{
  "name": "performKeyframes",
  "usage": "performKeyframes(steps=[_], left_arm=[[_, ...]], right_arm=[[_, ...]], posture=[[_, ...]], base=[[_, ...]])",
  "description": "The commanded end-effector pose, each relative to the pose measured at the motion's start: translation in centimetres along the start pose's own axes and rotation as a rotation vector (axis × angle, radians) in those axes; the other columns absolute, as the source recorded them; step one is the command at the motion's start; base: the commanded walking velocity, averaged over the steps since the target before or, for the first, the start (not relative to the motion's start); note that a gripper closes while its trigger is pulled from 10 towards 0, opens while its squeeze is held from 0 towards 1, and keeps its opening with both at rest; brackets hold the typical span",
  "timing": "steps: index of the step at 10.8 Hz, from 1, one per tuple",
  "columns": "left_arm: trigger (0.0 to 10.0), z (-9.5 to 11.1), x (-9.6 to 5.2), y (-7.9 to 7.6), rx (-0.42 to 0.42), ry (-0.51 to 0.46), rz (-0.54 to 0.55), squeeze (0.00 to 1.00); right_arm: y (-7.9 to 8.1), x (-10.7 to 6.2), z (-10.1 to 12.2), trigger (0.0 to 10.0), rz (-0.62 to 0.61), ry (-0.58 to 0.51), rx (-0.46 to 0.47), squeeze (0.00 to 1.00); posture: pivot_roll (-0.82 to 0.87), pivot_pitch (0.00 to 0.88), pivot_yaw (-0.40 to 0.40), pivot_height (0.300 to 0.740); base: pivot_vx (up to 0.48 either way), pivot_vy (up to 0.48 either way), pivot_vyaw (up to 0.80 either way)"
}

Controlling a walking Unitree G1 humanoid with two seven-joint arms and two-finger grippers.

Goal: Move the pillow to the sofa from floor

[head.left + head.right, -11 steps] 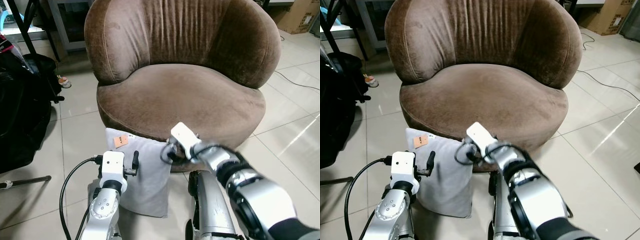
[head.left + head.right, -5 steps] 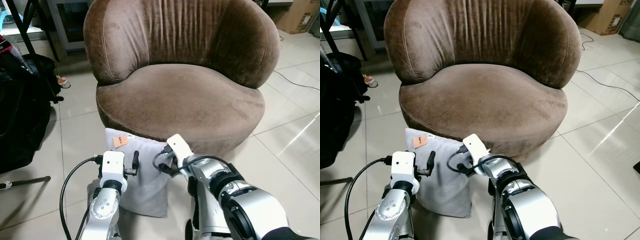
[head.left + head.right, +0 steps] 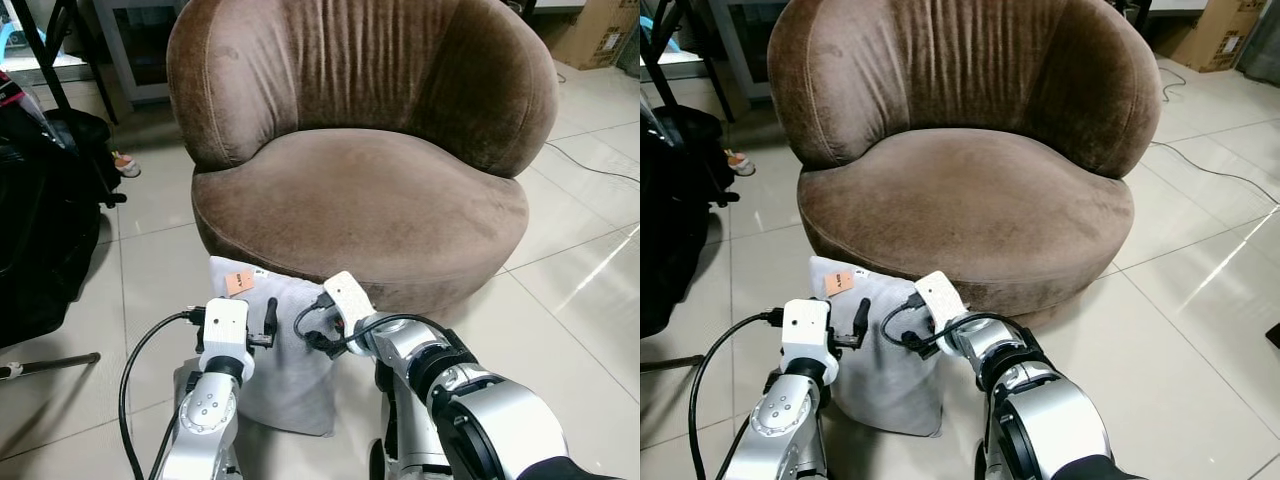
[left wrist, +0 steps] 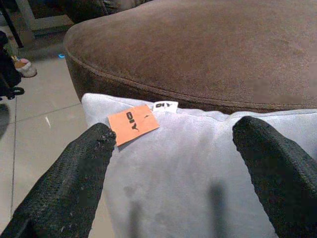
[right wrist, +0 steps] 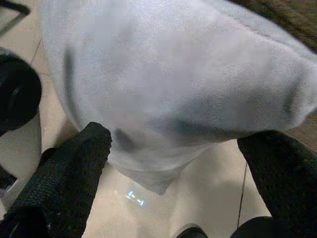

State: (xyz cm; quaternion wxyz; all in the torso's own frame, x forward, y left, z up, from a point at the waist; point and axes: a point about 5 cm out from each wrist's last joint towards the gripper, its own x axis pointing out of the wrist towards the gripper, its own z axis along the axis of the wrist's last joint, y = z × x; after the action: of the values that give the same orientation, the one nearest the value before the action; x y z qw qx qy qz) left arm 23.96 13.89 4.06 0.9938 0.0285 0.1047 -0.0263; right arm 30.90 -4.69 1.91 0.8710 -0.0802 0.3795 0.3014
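Observation:
A light grey pillow [image 3: 290, 375] with an orange tag [image 3: 240, 283] stands on the tiled floor, leaning against the front of the brown round sofa [image 3: 360, 200]. My left gripper [image 3: 268, 322] hovers at the pillow's upper left part; in the left wrist view its fingers [image 4: 74, 183] are spread wide apart over the pillow [image 4: 188, 163], so it is open. My right gripper [image 3: 318, 340] is at the pillow's upper right edge. In the right wrist view it is open too, its fingers [image 5: 64, 178] straddling the pillow's corner [image 5: 173, 84] without closing on it.
A black bag [image 3: 40, 220] stands to the left, with a thin rod [image 3: 50, 362] lying on the floor before it. A small shoe [image 3: 128, 165] sits by a black stand. A cable [image 3: 590, 165] runs over the tiles right of the sofa, near a cardboard box [image 3: 600, 30].
My right arm has swung left and down, from the sofa's front edge to the pillow's right edge. The left arm and the pillow have stayed put.

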Motion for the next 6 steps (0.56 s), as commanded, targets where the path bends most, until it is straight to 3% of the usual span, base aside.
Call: performKeyframes(steps=[1,3,6], left_arm=[[10.0,0.1,0.1,0.0,0.004,-0.002,-0.002,0.0],[10.0,0.1,0.0,0.1,0.005,-0.004,0.002,0.0],[10.0,0.2,0.1,0.0,0.003,-0.008,0.01,0.0]], right_arm=[[-0.2,-0.1,1.0,10.0,-0.025,-0.024,0.019,0.0],[-0.5,-0.3,1.8,10.0,-0.054,-0.048,0.021,0.0],[0.1,0.0,2.1,10.0,-0.073,-0.069,-0.164,0.0]], posture=[[-0.03,0.0,-0.077,0.435],[-0.03,0.0,-0.081,0.435],[-0.02,0.0,-0.096,0.435]], base=[[0.0,0.0,0.0],[0.0,0.0,0.0],[0.0,0.0,0.0]])
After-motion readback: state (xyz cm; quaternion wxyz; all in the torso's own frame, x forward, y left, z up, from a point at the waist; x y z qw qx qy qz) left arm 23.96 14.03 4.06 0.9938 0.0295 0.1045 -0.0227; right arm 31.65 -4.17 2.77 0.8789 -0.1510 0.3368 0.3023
